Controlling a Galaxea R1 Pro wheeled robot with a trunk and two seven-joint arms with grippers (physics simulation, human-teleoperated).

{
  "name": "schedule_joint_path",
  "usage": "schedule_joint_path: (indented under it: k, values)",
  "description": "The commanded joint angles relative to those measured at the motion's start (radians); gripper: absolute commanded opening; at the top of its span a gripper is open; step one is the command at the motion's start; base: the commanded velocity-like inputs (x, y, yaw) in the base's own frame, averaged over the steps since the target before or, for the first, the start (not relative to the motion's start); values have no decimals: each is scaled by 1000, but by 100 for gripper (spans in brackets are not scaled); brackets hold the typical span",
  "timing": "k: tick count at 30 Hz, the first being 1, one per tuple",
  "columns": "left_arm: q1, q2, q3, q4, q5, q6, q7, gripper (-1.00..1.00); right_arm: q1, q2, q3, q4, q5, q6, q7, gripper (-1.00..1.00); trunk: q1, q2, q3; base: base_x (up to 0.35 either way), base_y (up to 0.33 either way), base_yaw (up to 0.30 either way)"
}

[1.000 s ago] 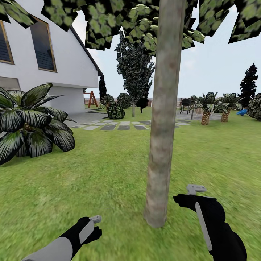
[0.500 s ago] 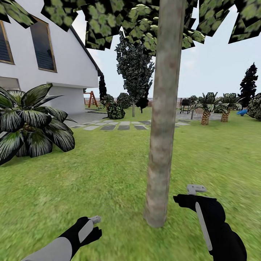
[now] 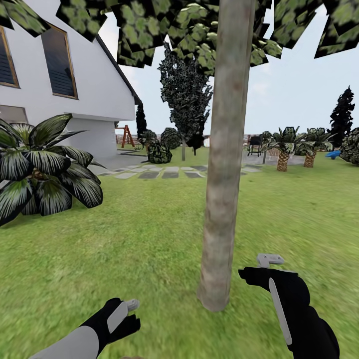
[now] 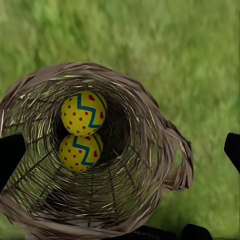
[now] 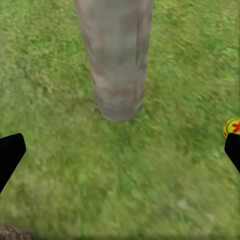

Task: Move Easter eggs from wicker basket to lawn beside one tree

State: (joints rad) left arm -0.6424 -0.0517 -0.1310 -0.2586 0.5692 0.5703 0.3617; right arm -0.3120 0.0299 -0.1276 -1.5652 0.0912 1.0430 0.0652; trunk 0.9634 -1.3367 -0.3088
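Note:
Looking along my left gripper (image 4: 122, 150), the brown wicker basket (image 4: 165, 150) stands on the lawn (image 4: 200, 50) directly below it, with two yellow zigzag Easter eggs inside, one (image 4: 83, 113) resting against the other (image 4: 80, 152). The fingers are wide apart above the rim, open and empty. In the head view this gripper (image 3: 130, 303) hangs low to the left of the tree (image 3: 222, 199). My right gripper (image 3: 269, 260) hovers open to the right of the trunk. Along it I see the trunk base (image 5: 117, 75) and a third egg (image 5: 231, 127) on the grass, partly behind a fingertip.
A broad-leaved palm bush (image 3: 42, 169) stands at the left in front of the white house (image 3: 85, 89). Grey stepping stones (image 3: 159, 174), bushes and short palms (image 3: 284, 149) lie far behind the tree. A bit of basket rim (image 5: 10, 232) shows in the right wrist view.
My left gripper has sunk very slightly. The head view has nudged a little. The right arm has stayed still.

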Motion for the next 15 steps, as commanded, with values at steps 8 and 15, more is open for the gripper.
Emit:
schedule_joint_path:
  k: [8, 15]
  values:
    - [0, 1, -3, -2, 11, 19, 4, 100, -1, 1, -2, -1, 9, 4, 7, 100, 31, -57, -26, 0, 0, 0]
    - [0, 1, -3, -2, 12, 21, 0, 100, -1, 1, -2, -1, 9, 4, 7, 100, 58, -106, -48, 0, 0, 0]
